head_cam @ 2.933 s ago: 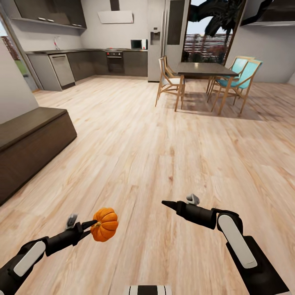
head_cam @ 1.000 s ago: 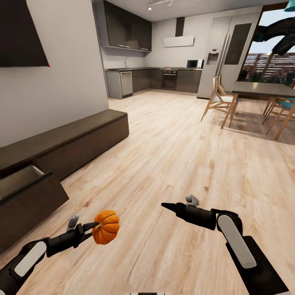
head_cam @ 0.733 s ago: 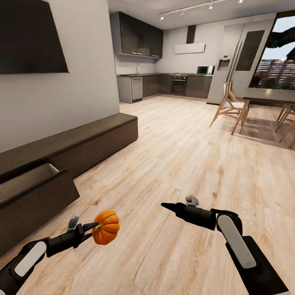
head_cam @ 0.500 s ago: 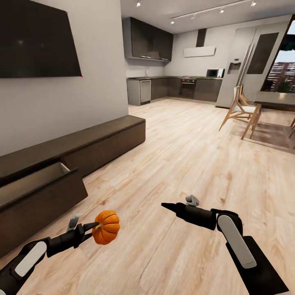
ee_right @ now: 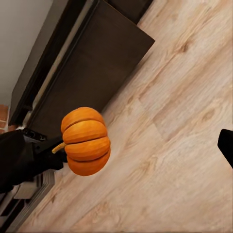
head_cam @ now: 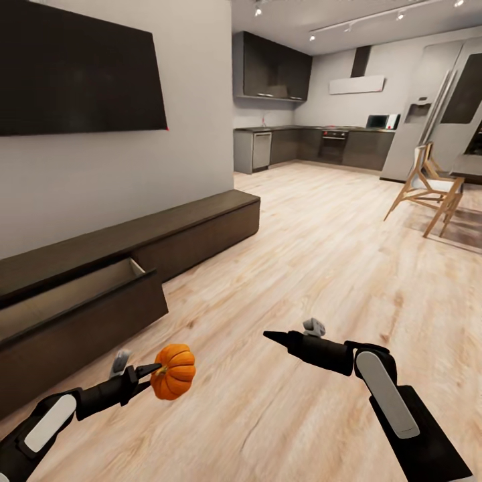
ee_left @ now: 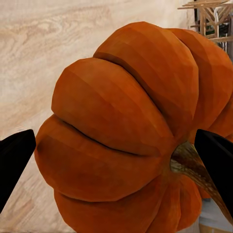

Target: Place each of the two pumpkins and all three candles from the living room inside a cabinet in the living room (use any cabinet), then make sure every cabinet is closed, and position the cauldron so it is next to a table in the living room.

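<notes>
An orange ribbed pumpkin (head_cam: 173,371) hangs low over the wood floor, and my left gripper (head_cam: 158,367) is shut on its stem side. Close up, the pumpkin (ee_left: 126,131) sits between both black fingers (ee_left: 14,162). The long dark-brown cabinet (head_cam: 201,227) runs along the left wall. Its near drawer (head_cam: 67,298) is pulled out, showing a pale inside with nothing in view in it. My right gripper (head_cam: 269,333) is open over bare floor, with nothing in it. In the right wrist view the pumpkin (ee_right: 86,141) shows in front of the drawer's front (ee_right: 97,63). No candles are in view.
A large dark TV (head_cam: 73,73) hangs on the wall above the cabinet. Dark grey kitchen units (head_cam: 321,144) line the far wall. A wooden chair (head_cam: 428,187) stands at the right. Wood floor (head_cam: 321,268) stretches between me and the cabinet.
The whole view has swung left, so the cabinet and its pulled-out drawer now show more fully. Both arms and the held pumpkin keep their pose.
</notes>
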